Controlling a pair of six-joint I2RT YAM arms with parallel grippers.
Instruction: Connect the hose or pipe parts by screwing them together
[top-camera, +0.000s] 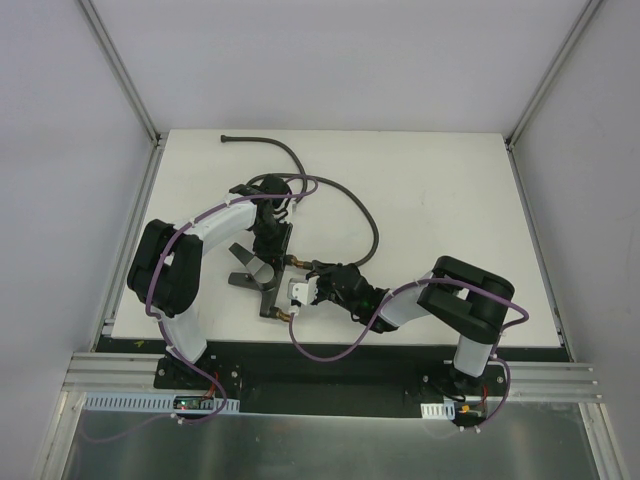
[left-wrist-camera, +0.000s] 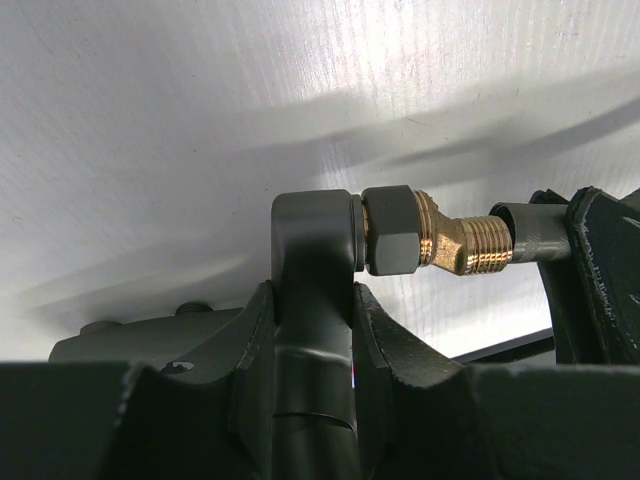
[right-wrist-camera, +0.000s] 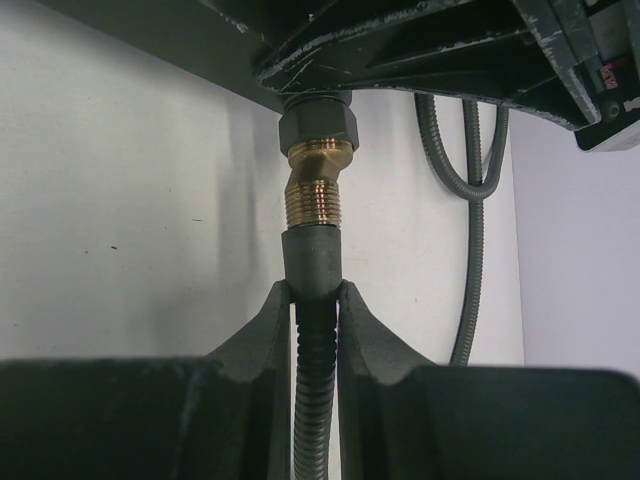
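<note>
Left hand (left-wrist-camera: 312, 296) clamps the forked fitting (left-wrist-camera: 310, 228); right hand (right-wrist-camera: 314, 298) clamps the hose (right-wrist-camera: 315, 400), its end abutting the brass thread (right-wrist-camera: 313, 205). Judgement: axes need truing before turning, lest threads cross.

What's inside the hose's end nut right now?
The brass thread of the fitting meets the nut at its mouth, most of it showing outside. Whether any thread has entered is hidden by the nut's wall.

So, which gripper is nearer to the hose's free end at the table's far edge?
Left. The left gripper, holding the forked fitting, is nearer the free end; the right gripper, clamped on the hose at its other end, sits further right and further from it.
</note>
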